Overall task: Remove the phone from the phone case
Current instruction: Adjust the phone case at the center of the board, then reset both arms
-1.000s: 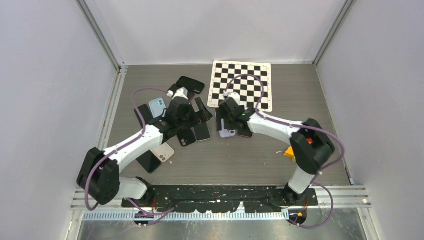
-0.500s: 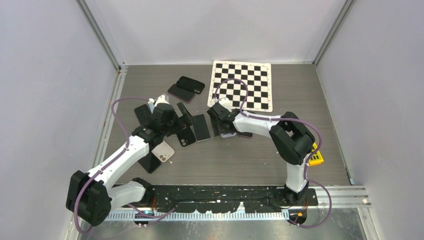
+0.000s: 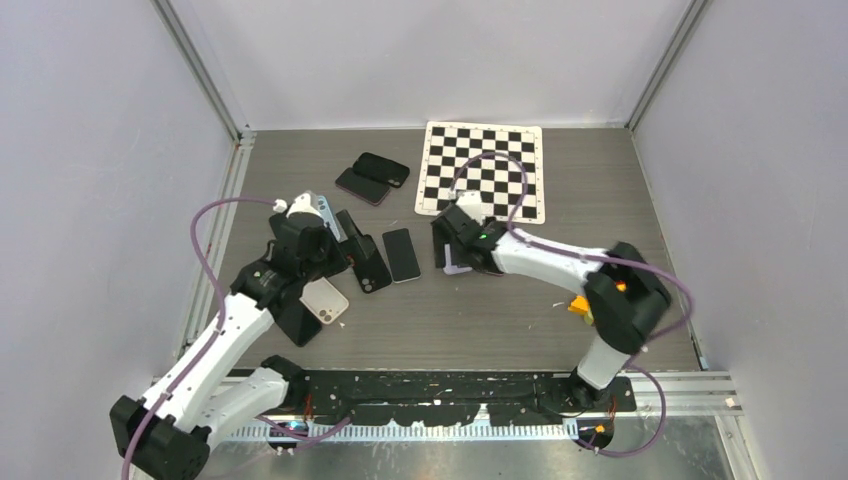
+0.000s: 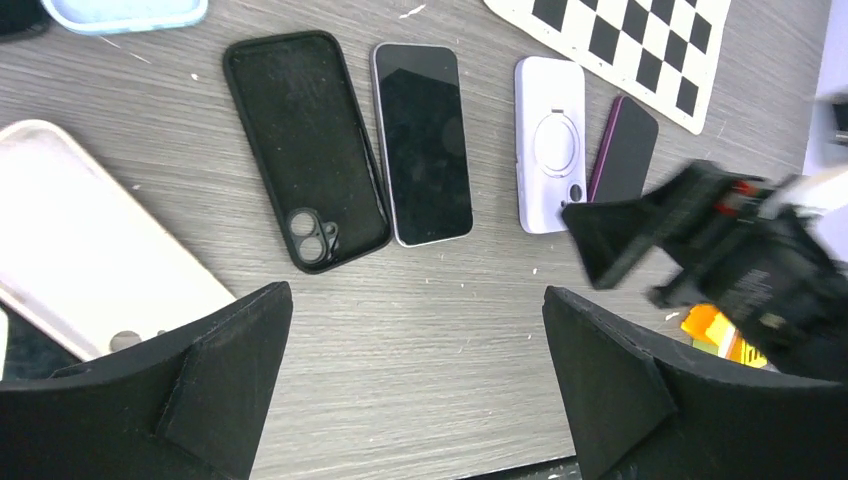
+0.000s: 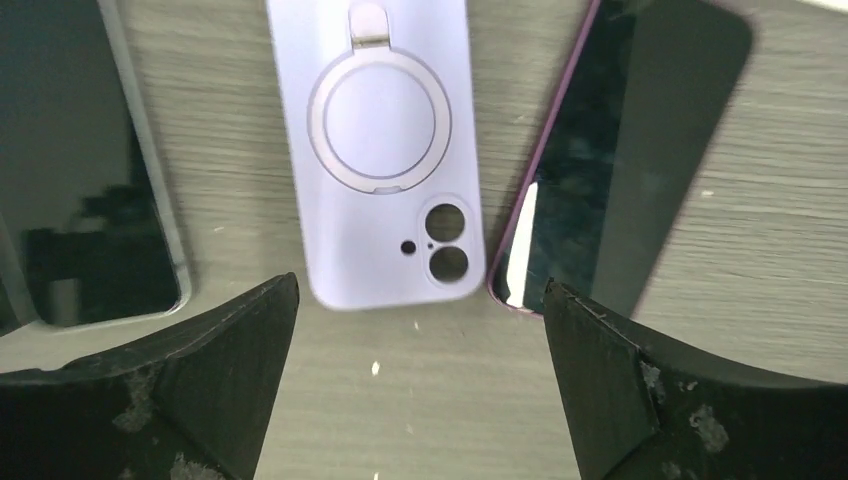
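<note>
A black empty phone case [image 4: 305, 150] lies back down beside a silver-rimmed phone [image 4: 423, 140] that lies screen up. To their right lie a lavender case with a ring holder [image 5: 375, 150] and a purple-rimmed phone [image 5: 620, 160], screen up. In the top view the black case [image 3: 366, 266] and the phone [image 3: 403, 255] lie mid-table. My left gripper [image 4: 415, 390] is open and empty, above bare table near the black case. My right gripper [image 5: 420, 380] is open and empty, just above the lavender case's camera end. In the top view the right gripper [image 3: 456, 245] hides that case.
A cream case [image 4: 90, 270] and a light blue case [image 4: 120, 12] lie at the left. Two dark phones [image 3: 372, 177] lie at the back, with a checkerboard sheet [image 3: 485, 170] to their right. An orange object [image 3: 578, 305] lies by the right arm. Another black case [image 3: 300, 325] lies near the left arm.
My left gripper has drawn back to the left and nearer, uncovering the black case and phone. My right arm has swung its elbow back right; its gripper stays over the lavender case.
</note>
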Robot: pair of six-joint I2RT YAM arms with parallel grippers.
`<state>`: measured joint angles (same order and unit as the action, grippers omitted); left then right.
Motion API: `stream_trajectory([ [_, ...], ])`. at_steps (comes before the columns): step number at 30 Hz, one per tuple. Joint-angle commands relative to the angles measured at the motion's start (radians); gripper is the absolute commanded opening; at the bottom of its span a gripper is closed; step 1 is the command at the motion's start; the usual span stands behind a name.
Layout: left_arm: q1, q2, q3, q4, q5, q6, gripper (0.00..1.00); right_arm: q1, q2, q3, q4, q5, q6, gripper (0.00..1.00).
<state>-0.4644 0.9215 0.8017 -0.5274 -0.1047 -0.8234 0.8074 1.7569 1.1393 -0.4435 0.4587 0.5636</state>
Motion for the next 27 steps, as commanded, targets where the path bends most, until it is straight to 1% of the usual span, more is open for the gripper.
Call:
stream_trajectory([
  [1,0.004,-0.095,0.103,-0.194,-0.061,0.086,1.0,-0.006,-0.323,-0.051,0.036,0.045,0.006,0.98],
  [4,0.004,-0.168,0.137,-0.279,-0.088,0.124,1.0,-0.007,-0.492,-0.111,0.014,0.086,-0.002,0.98],
  [6,0.004,-0.222,0.161,-0.33,-0.105,0.144,1.0,-0.007,-0.654,-0.15,-0.018,0.122,-0.005,0.98],
  [7,0.003,-0.244,0.174,-0.357,-0.117,0.151,1.0,-0.008,-0.697,-0.174,-0.042,0.149,-0.007,0.98],
  [8,0.004,-0.268,0.187,-0.381,-0.129,0.157,1.0,-0.009,-0.782,-0.184,-0.056,0.165,-0.008,0.98],
  [11,0.004,-0.334,0.228,-0.456,-0.187,0.172,1.0,-0.01,-0.942,-0.218,-0.124,0.274,-0.01,0.98],
  [12,0.004,-0.361,0.242,-0.477,-0.209,0.176,1.0,-0.009,-1.018,-0.221,-0.136,0.3,-0.01,0.99],
  [16,0.004,-0.475,0.282,-0.54,-0.293,0.191,1.0,-0.01,-1.21,-0.208,-0.207,0.469,-0.056,0.99],
  [21,0.004,-0.644,0.303,-0.576,-0.357,0.223,1.0,-0.01,-1.364,-0.162,-0.223,0.587,-0.113,0.99],
  [24,0.004,-0.709,0.319,-0.59,-0.383,0.24,1.0,-0.01,-1.402,-0.14,-0.217,0.638,-0.138,0.99],
  [27,0.004,-0.745,0.336,-0.607,-0.409,0.25,1.0,-0.01,-1.433,-0.137,-0.203,0.658,-0.148,0.99],
])
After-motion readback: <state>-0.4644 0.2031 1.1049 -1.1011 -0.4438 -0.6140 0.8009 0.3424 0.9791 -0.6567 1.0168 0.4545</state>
